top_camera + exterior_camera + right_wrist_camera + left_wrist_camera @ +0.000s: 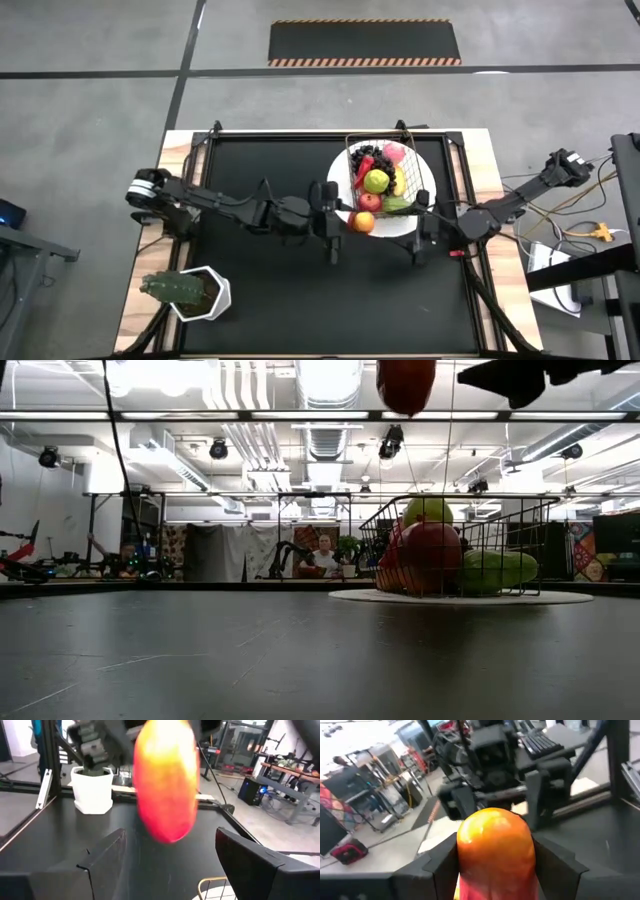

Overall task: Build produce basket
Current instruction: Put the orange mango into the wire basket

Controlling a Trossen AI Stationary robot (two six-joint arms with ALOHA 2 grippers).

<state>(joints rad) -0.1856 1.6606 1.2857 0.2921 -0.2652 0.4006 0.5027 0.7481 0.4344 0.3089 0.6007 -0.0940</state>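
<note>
An orange-and-red toy fruit (362,222) hangs in the air over the near left rim of the white plate (428,200), held in my left gripper (495,870), which reaches in level from the table's left. My right gripper (170,865) faces it from the right, level. Its fingers stand open and apart from the fruit (167,780). The wire basket (395,175) stands on the plate and holds several pieces of produce, among them a green apple (376,181), dark grapes, a red apple (432,550) and a green pepper (495,570). My left gripper pinches the fruit by its two opposite sides (462,855) between its two fingers. The fingers come level from the table's left. The fruit is lifted clear of the table and the plate, and its orange end sticks out beyond the fingertips.
A green cactus-like plant in a white pot (190,292) stands at the near left corner. The black mat (300,300) lies bare between it and the plate. In the low view a person (325,555) sits in the room beyond the table.
</note>
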